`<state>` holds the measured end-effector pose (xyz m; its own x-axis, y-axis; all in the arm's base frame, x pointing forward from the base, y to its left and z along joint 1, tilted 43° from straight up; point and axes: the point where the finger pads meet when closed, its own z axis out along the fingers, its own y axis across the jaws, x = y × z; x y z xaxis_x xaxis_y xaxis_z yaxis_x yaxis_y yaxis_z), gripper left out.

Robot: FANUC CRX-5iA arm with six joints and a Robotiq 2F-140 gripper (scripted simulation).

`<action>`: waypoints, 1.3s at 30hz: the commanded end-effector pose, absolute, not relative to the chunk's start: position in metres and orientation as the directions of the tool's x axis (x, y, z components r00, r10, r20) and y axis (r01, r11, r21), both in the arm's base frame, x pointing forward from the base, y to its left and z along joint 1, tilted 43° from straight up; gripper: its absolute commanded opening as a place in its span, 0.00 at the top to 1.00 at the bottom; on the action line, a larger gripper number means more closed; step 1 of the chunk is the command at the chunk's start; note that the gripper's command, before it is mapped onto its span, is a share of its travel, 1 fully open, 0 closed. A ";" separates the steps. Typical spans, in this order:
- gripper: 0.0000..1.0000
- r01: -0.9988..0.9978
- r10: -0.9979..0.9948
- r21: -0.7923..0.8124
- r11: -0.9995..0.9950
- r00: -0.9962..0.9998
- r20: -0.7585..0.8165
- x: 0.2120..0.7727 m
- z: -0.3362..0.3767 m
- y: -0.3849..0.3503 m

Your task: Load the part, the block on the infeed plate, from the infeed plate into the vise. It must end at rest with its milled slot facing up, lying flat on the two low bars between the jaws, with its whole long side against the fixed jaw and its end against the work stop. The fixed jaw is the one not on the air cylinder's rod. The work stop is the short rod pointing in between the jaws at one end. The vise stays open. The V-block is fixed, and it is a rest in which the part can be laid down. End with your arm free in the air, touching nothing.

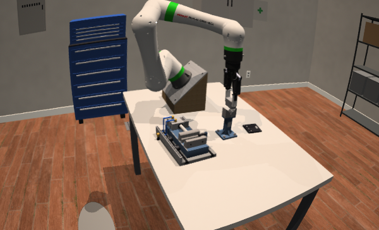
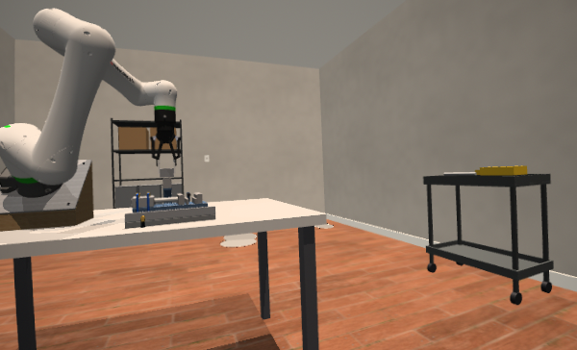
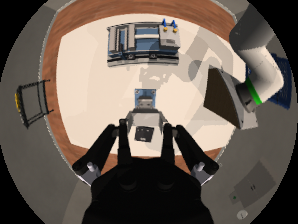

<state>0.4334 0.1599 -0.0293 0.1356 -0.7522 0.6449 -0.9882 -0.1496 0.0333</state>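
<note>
tool (image 1: 231, 98) grips part (image 1: 230, 102) above v-block (image 1: 227, 125), beside vise (image 1: 186, 141)

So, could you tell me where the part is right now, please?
In the top view the part is held in the gripper, directly over the V-block, between the vise and the bare infeed plate.

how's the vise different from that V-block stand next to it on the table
The vise lies low and long on the table; the V-block stands upright on a narrow post, taller than the vise.
The vise has nothing between its jaws; the V-block has the part right above it, gripped by the gripper.
The vise carries rails and blue-tipped fittings; the V-block has only a small bolted base.
Both are blue and grey.
</note>
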 end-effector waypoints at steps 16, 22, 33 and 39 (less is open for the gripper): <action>1.00 -0.988 -0.828 0.033 -0.150 0.144 0.541 0.434 -0.027 0.157; 1.00 -0.988 -0.865 0.033 -0.150 0.147 0.479 0.434 -0.026 0.156; 1.00 -0.988 -0.920 0.033 -0.150 0.152 0.360 0.435 -0.025 0.153; 1.00 -0.988 -0.947 0.034 -0.150 0.153 0.282 0.435 -0.024 0.151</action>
<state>0.4350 0.1514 -0.0244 0.1515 -0.9386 0.3099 -0.9883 -0.1491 0.0317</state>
